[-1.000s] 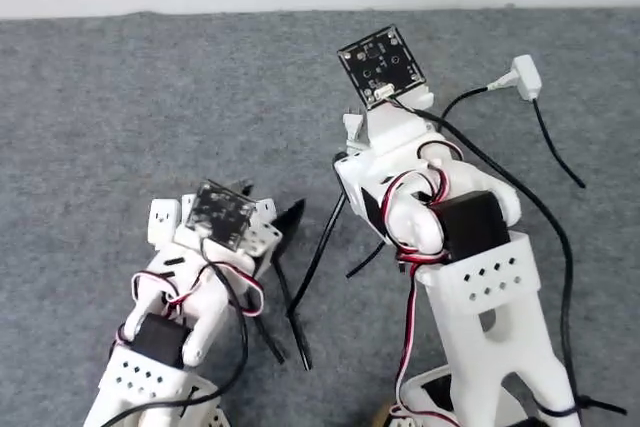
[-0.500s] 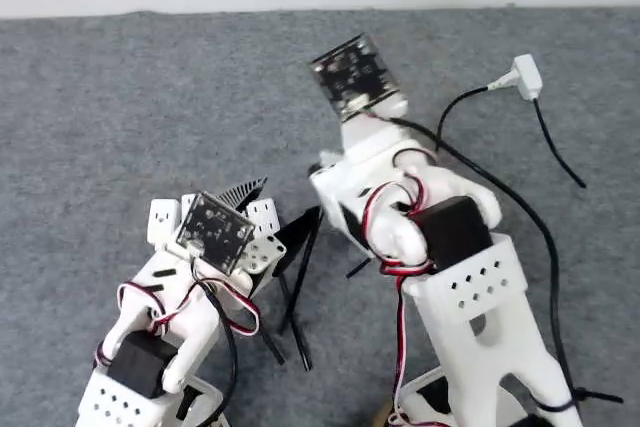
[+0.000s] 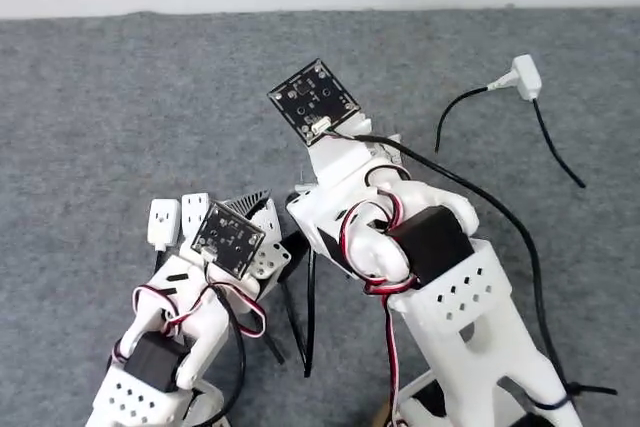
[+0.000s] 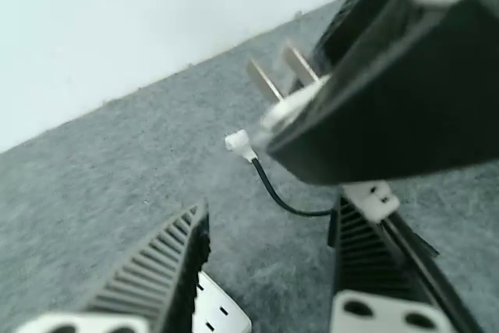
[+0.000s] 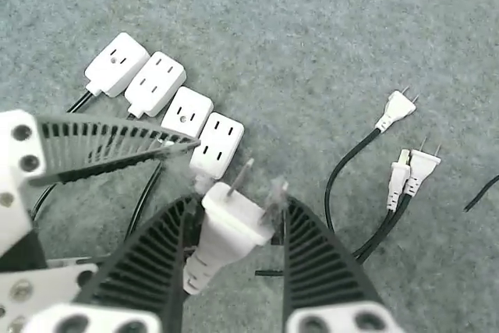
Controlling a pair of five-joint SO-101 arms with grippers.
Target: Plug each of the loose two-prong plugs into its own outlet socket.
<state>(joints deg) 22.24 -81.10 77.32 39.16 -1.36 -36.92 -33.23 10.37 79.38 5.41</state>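
My right gripper (image 5: 238,210) is shut on a white two-prong plug (image 5: 232,222), prongs aimed at a row of several white outlet sockets (image 5: 217,143) on the grey carpet. The plug hangs well above the nearest socket, not touching it. My left gripper (image 4: 271,214) stands open beside it, with one ribbed finger (image 5: 109,146) over the sockets. In the left wrist view the held plug's prongs (image 4: 281,76) stick out from the right gripper's black finger. Three loose plugs (image 5: 398,107) on black cords lie off to the side. From above, both arms crowd over the sockets (image 3: 163,219).
Another white plug (image 3: 525,75) with a black cord lies at the far right of the carpet. Black cords (image 3: 300,317) run between the two arm bases. A pale wall borders the carpet's far edge. Open carpet stretches at the far left.
The right arm has swung left with its plug, toward the sockets and the left arm. The left arm has drawn back slightly toward the front edge.
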